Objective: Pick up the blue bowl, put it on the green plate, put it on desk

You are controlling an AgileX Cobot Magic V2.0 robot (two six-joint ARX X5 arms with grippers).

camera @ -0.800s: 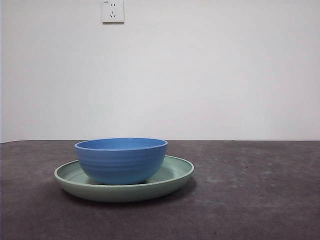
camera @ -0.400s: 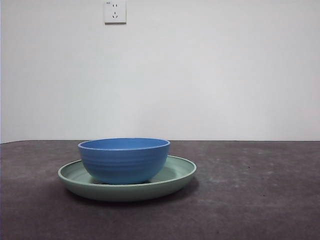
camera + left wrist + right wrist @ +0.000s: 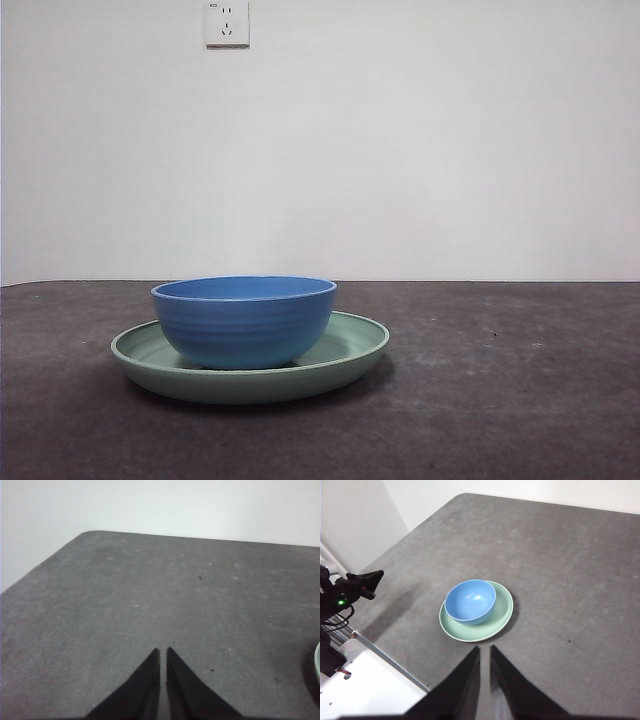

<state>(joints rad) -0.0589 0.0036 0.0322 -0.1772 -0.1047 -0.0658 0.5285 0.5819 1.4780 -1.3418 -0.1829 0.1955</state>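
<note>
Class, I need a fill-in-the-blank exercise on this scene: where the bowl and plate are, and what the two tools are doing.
1. The blue bowl sits on the green ____.
2. The plate rests on the dark grey ____.
3. The bowl lies off-centre on the plate, and inside it is ____.
4. The left tool and right tool each hold ____, both away from the dishes.

Missing words: plate; desk; empty; nothing
</note>
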